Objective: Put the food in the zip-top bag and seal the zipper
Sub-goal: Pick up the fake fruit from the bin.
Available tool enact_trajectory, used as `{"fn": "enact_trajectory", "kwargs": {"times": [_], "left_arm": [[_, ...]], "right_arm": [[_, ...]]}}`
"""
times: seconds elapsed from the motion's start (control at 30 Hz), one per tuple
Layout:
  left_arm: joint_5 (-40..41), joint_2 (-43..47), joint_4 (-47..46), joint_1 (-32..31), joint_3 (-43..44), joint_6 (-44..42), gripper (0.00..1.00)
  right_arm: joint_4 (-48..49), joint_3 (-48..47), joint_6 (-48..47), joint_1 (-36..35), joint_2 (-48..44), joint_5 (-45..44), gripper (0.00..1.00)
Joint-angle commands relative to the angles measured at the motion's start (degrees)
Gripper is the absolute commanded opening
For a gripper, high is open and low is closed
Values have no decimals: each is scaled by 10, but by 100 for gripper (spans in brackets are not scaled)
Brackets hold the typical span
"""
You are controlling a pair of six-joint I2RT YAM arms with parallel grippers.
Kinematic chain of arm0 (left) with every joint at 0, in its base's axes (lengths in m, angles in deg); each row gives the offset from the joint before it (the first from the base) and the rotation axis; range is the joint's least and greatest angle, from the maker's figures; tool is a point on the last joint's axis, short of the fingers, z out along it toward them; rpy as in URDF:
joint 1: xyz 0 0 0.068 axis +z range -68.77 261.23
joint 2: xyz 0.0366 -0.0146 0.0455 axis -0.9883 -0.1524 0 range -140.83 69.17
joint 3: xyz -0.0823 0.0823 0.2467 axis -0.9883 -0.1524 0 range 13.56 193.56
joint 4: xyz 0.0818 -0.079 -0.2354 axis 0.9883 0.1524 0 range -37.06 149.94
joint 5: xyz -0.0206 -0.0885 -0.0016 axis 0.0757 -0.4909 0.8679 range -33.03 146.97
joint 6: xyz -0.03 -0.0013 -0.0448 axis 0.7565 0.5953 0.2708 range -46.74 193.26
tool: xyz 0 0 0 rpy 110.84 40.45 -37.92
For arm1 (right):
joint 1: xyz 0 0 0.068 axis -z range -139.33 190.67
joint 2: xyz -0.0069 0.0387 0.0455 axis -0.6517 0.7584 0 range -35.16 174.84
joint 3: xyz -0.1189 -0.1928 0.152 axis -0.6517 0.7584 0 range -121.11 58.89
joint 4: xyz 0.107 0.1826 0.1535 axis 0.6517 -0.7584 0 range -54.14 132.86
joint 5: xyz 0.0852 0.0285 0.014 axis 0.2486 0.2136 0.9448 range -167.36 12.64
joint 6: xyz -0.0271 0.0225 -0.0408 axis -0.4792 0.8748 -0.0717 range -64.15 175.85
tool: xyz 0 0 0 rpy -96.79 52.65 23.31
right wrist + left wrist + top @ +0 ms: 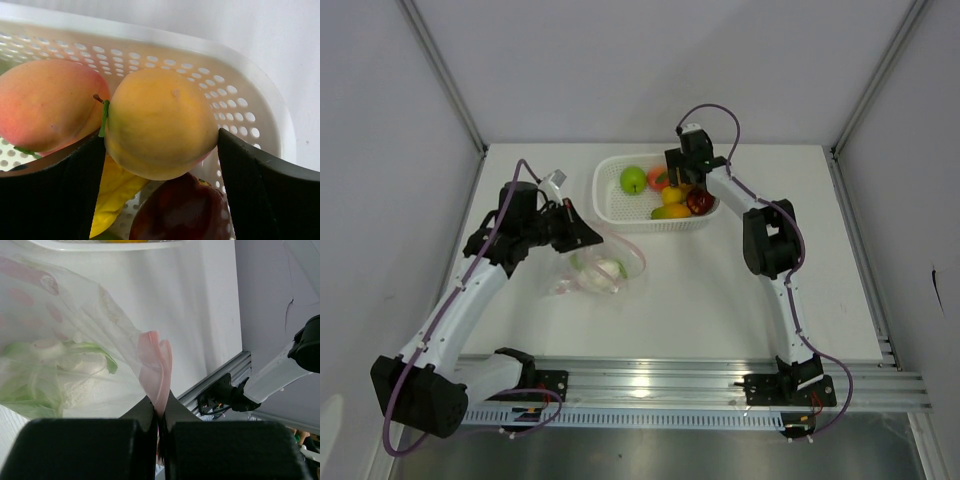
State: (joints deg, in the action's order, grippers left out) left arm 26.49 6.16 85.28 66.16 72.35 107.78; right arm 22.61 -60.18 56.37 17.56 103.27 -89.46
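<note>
White walls close in on a white table (720, 300), and from where I stand the zip-top bag (620, 262) lies left of centre with the leafy vegetable (603, 270) already inside. The left gripper (160, 412) is pinched tight on the bag's rim at the red-pink zipper (156, 357). Over in the white basket (605, 195), the right gripper (677, 182) stands wide astride the yellow-orange peach (160, 122), its pads (240, 170) right at the fruit's flanks; whether they squeeze yet I cannot tell. The other peach (45, 105) touches this one and the dark red apple (180, 212) sits beneath, so I'd close squarely across the widest part and lift straight up, dragging no neighbours.
</note>
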Motion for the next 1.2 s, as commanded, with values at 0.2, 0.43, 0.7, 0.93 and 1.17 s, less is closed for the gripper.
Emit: {"fn": "enact_trajectory", "kwargs": {"times": [0.2, 0.43, 0.7, 0.93, 1.17], "left_arm": [[-21, 27, -8, 3, -10, 6, 1], [-31, 16, -12, 3, -2, 7, 0], [-47, -3, -24, 3, 12, 15, 1], [-49, -19, -11, 3, 38, 7, 1], [-55, -34, -14, 3, 54, 12, 0]], "right_arm": [[29, 16, 17, -4, -101, 1, 3], [17, 102, 14, -41, -235, -15, 0], [19, 313, 38, -127, -487, 58, 0], [32, 449, 136, -185, -660, 195, 0], [70, 532, 209, -208, -701, 318, 0]]}}
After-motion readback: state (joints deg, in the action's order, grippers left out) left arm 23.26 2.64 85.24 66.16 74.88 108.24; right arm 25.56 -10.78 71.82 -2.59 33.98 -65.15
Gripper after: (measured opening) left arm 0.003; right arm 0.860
